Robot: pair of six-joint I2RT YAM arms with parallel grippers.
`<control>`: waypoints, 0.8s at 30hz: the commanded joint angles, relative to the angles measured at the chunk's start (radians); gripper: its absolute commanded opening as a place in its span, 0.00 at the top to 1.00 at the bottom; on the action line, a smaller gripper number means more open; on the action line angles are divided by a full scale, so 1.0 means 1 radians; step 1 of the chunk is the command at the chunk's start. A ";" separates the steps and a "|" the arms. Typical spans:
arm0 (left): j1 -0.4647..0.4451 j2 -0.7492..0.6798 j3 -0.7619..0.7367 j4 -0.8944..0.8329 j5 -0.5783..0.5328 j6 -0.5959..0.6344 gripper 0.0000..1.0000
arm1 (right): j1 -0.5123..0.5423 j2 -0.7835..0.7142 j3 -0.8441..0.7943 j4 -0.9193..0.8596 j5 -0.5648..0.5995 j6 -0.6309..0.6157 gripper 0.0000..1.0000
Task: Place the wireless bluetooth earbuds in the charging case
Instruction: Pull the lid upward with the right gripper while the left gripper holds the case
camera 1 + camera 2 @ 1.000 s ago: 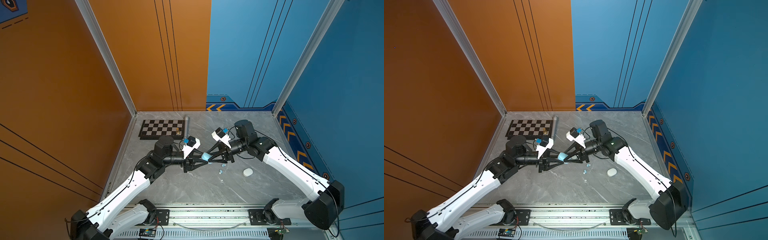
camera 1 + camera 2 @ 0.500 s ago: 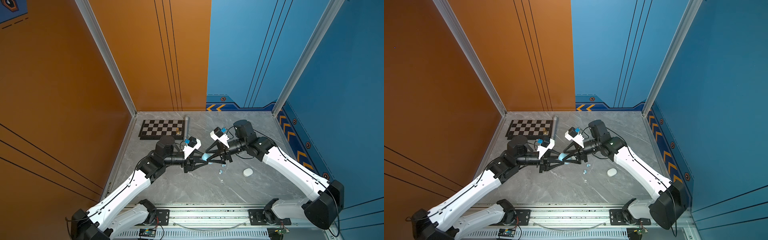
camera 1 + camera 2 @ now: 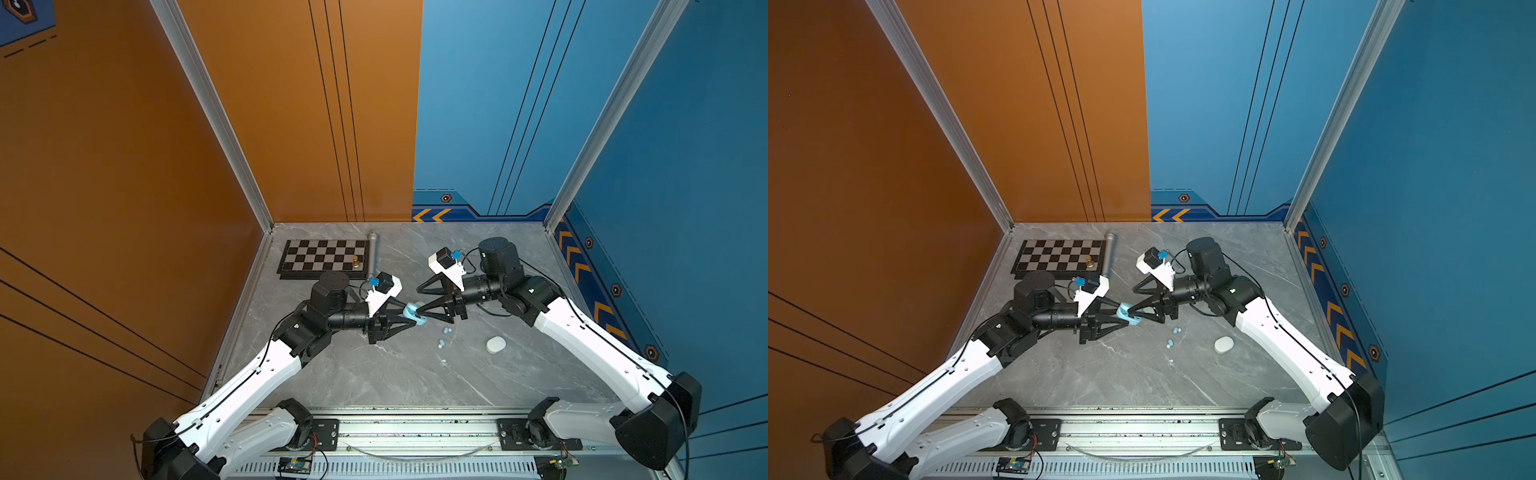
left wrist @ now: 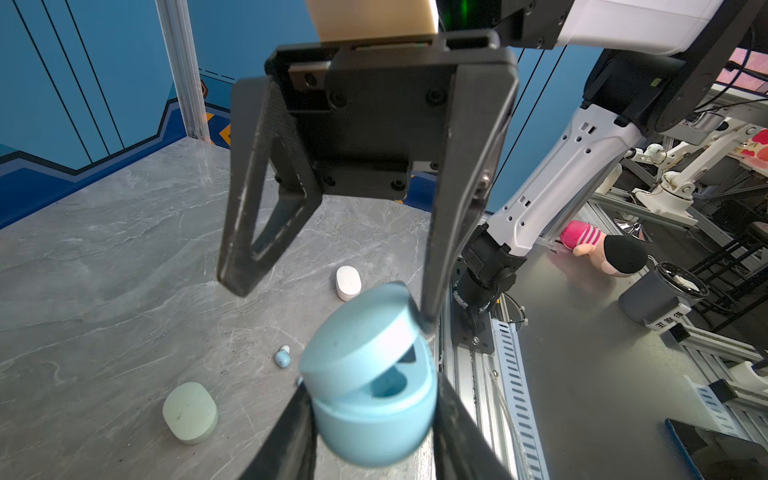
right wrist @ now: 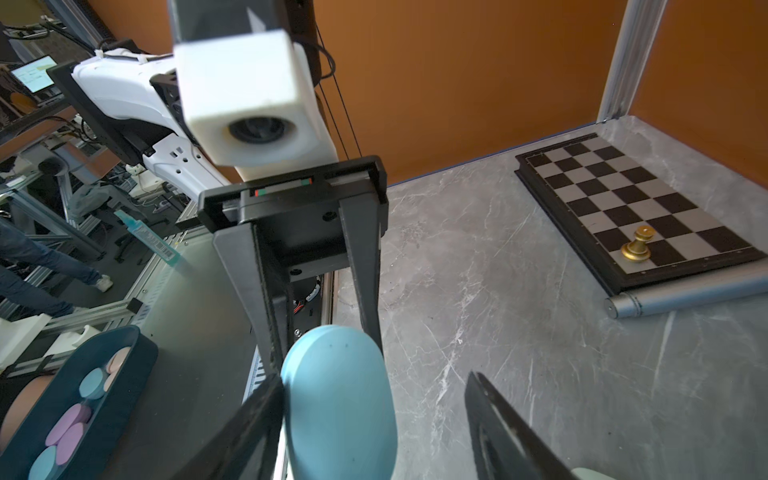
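Note:
My left gripper is shut on a pale blue charging case, held above the table with its lid partly lifted and an empty socket showing. My right gripper faces it, open, with one finger against the lid and the other well apart. In both top views the two grippers meet at the case. Pale blue earbuds lie on the table to the right of the case, and one earbud shows in the left wrist view.
A shut white case lies to the right of the earbuds. A shut mint case lies on the table near the grippers. At the back left lies a chessboard with a gold pawn, and a grey cylinder lies along its edge.
My right gripper's fingers have spread apart at the blue case. The left arm and the case have stayed in place.

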 commanded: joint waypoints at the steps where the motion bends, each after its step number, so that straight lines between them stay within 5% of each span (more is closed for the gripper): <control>1: -0.016 -0.008 0.035 0.020 0.042 0.015 1.00 | -0.018 -0.018 -0.026 0.067 0.084 0.032 0.29; 14: -0.014 -0.007 0.040 0.065 -0.003 -0.008 1.00 | -0.028 -0.067 -0.098 0.065 0.093 0.012 0.39; 24: -0.013 -0.001 0.043 0.094 -0.028 -0.048 1.00 | -0.025 -0.073 -0.102 0.065 0.052 -0.005 0.79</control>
